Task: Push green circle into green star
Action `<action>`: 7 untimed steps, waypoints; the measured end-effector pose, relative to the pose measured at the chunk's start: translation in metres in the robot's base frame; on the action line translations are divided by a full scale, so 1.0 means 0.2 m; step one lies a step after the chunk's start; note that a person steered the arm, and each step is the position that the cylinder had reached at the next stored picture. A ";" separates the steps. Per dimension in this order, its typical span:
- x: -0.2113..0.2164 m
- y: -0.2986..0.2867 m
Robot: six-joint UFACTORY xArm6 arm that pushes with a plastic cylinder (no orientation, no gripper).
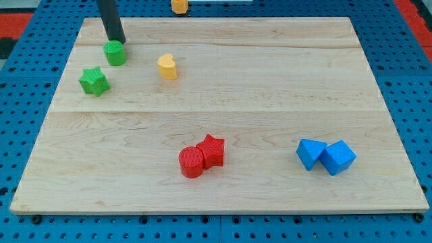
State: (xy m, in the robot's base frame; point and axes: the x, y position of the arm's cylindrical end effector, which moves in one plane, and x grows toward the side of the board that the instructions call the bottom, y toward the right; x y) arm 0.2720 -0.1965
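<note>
The green circle (pixel 115 52) sits near the board's upper left. My tip (pixel 117 40) is right at its top edge, touching or nearly touching it. The green star (pixel 94 81) lies a short way below and to the left of the circle, with a small gap between them.
A yellow heart-shaped block (pixel 167 67) lies to the right of the green circle. A red circle (pixel 192 163) and a red star (pixel 212 150) touch at the lower middle. Two blue blocks (pixel 326 156) touch at the lower right. An orange block (pixel 179 5) sits beyond the board's top edge.
</note>
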 end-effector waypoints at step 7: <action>0.36 -0.25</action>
State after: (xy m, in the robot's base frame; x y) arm 0.3435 -0.2461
